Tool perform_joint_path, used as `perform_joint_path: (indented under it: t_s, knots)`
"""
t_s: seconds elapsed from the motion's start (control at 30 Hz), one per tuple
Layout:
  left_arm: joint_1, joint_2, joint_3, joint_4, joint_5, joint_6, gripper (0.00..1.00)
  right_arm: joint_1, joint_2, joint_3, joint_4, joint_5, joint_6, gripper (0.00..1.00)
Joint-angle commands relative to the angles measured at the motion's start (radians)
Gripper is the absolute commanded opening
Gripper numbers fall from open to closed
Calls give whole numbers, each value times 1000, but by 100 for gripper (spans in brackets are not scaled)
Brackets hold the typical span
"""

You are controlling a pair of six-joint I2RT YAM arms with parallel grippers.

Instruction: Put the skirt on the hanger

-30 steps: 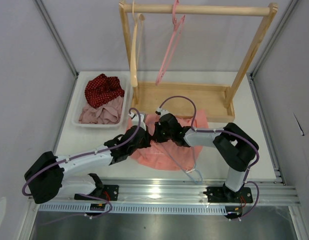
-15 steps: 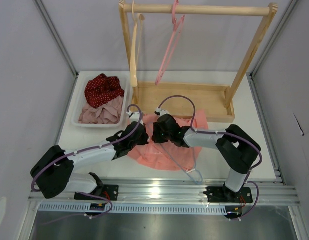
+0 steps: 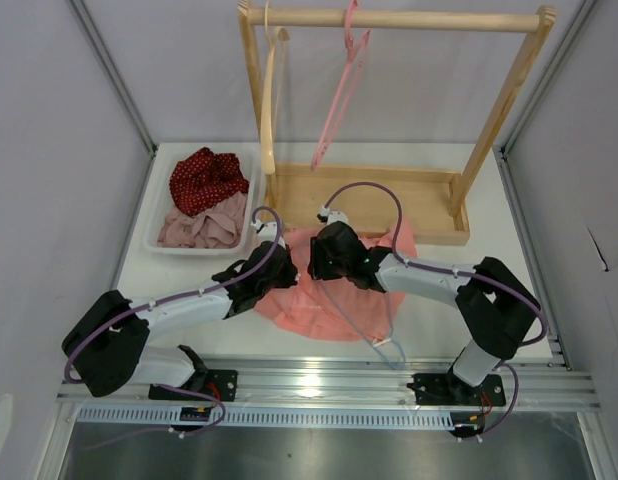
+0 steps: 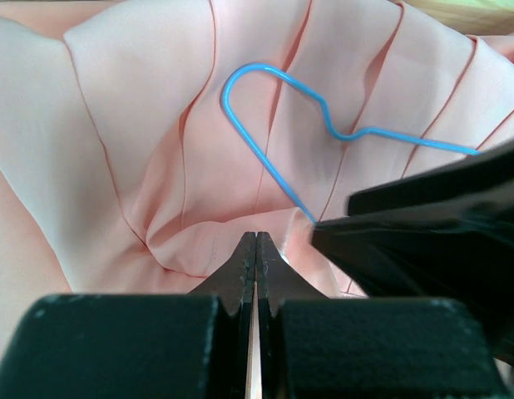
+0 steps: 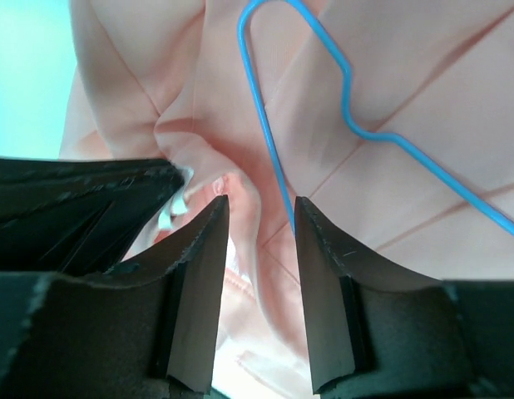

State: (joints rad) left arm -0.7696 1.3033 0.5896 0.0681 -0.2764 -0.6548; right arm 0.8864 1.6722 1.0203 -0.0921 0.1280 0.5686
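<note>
Right arm's elbow has swung outward since a second ago; on the tabletop (image 3: 489, 290) the skirt (image 3: 334, 300) lies spread, the hanger (image 5: 266, 133) atop it; left hand (image 4: 255, 243) pinches a skirt fold; right hand (image 5: 261, 212) gapes astride another fold.

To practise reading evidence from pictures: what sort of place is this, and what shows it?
Probably a robotics lab test cell: a left arm and right arm bolted to a metal rail, plain grey walls boxing in the white table, and a small wooden clothes rack.
</note>
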Motion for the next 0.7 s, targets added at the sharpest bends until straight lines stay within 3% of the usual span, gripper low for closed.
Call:
perform_joint_path:
  t_s: [0.0, 0.43, 0.67]
  knots:
    - [13, 4, 38, 33, -4, -12, 0, 6, -87, 29, -55, 56, 25, 43]
    - [24, 14, 65, 45, 31, 4, 0, -82, -363, -176, -257, 197, 166, 39]
    - [26, 4, 76, 32, 42, 20, 0, -187, -515, -311, -259, 148, 191, 39]
